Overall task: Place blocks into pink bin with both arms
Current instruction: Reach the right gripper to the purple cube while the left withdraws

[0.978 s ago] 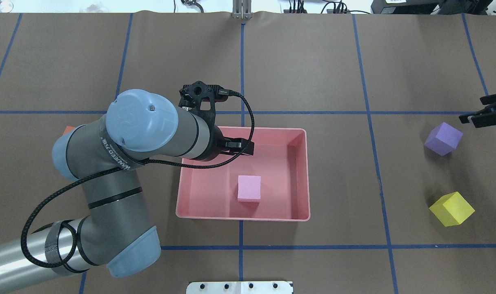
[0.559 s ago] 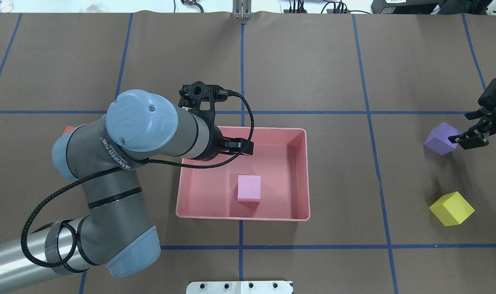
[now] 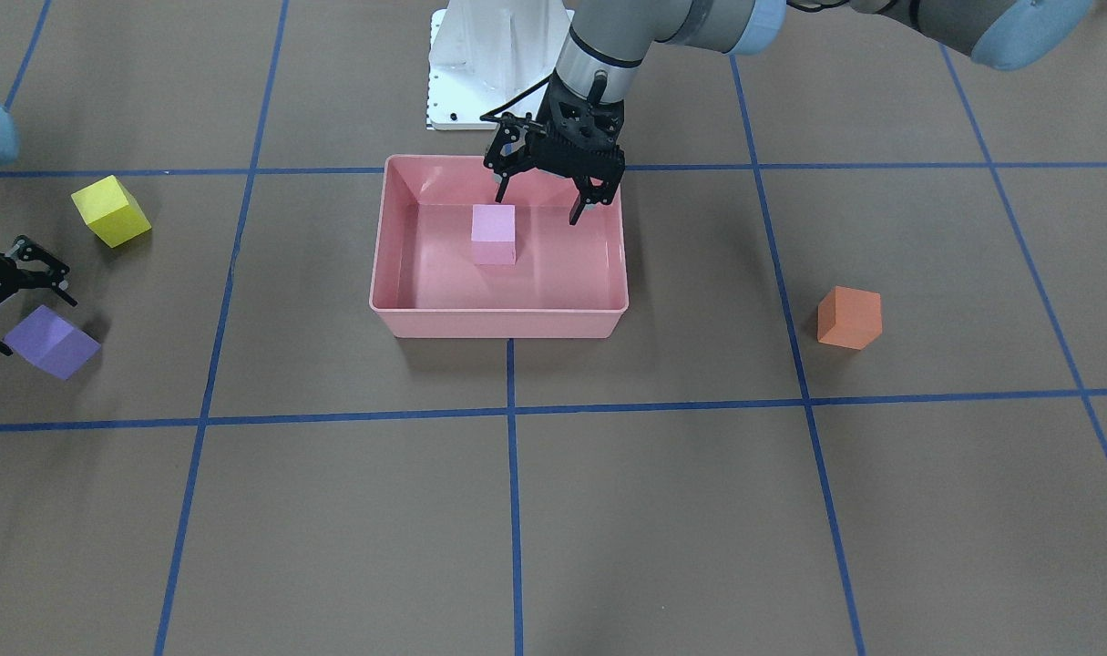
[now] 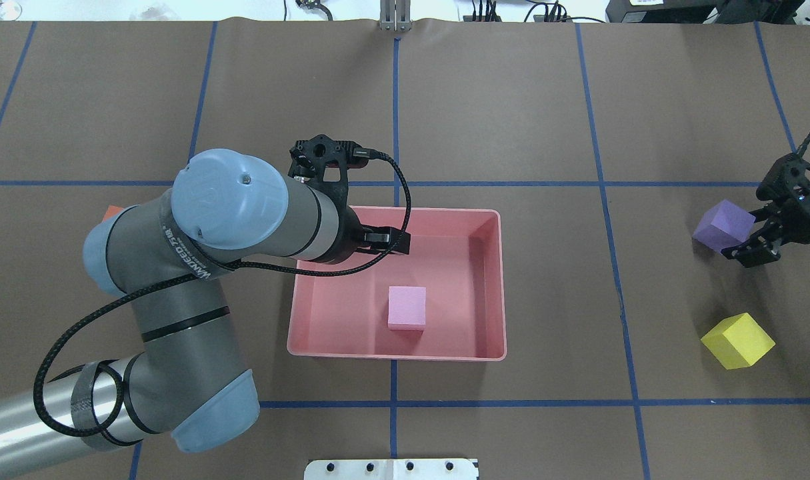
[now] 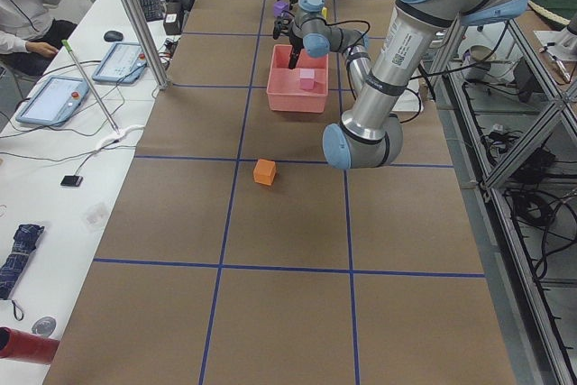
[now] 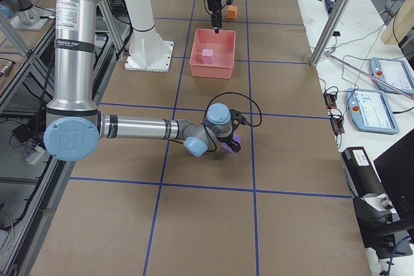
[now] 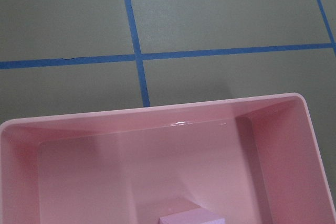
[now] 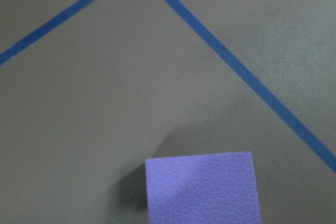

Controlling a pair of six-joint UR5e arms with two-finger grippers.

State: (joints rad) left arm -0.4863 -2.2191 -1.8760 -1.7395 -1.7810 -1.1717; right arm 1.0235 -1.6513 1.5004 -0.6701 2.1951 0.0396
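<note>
The pink bin (image 4: pixel 397 356) stands mid-table and also shows in the front view (image 3: pixel 498 323). The light pink cube (image 4: pixel 407 307) lies inside it. My left gripper (image 3: pixel 537 210) is open and empty, hanging over the bin's far part, just above and beside that cube (image 3: pixel 494 234). My right gripper (image 4: pixel 745 235) is open, close over the right edge of the purple cube (image 4: pixel 721 225); whether it touches is unclear. The right wrist view shows this cube (image 8: pixel 202 187) at the bottom. The yellow cube (image 4: pixel 738 341) lies nearer the robot. The orange cube (image 3: pixel 849 317) lies left of the bin.
The table is brown paper with blue tape grid lines (image 4: pixel 395 403). The white robot base (image 3: pixel 489 64) stands on my side of the bin. My left arm's elbow (image 4: pixel 178 280) hides most of the orange cube in the overhead view. Operators' tablets (image 5: pixel 54 96) lie on a side bench.
My right gripper has come in from the right edge, toward the robot and up against the purple cube. My left arm has barely moved. The cubes have not shifted.
</note>
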